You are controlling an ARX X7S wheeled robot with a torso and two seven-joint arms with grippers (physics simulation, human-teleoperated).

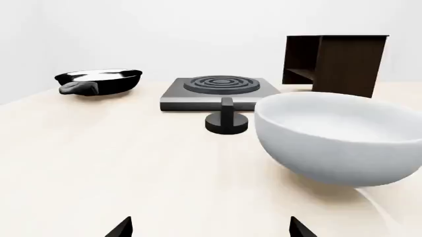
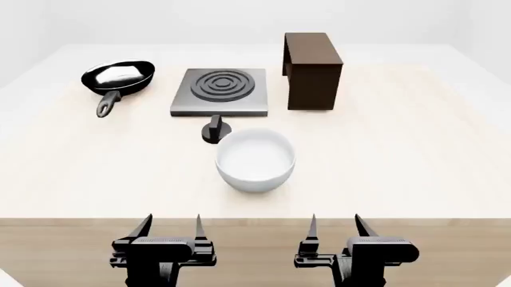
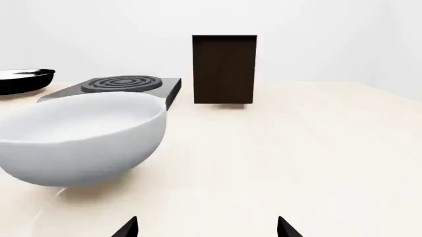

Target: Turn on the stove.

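Nothing done yet, as far as the frames show: both arms sit back at the near table edge, the left gripper (image 2: 169,222) and right gripper (image 2: 334,221) each w/ jaws spread apart and holding nothing, well short of any object. The stove (image 2: 219,91) lies flat at the centre-back of the table (image 2: 415,161), btwn the black frying pan (image 2: 118,76) on its left and the dark wooden box-shelf (image 2: 313,69) on its right. Its knob (image 2: 215,130) stands on the table just in front of the plate's near edge, close to it; contact can't be told. The white bowl (image 2: 255,159) sits directly in front of the knob, nearly touching in the head view, so it partly blocks a straight approach. The knob's lever (image 1: 228,109) stands up as a narrow bar in the left wrist view; from above its long axis runs front-to-back, pointing toward the stove and away from the robot. Left to do, by my read: all of it, i.e. 1 arm reaches past the bowl, grips the lever, and turns it. The left arm looks better lined up.
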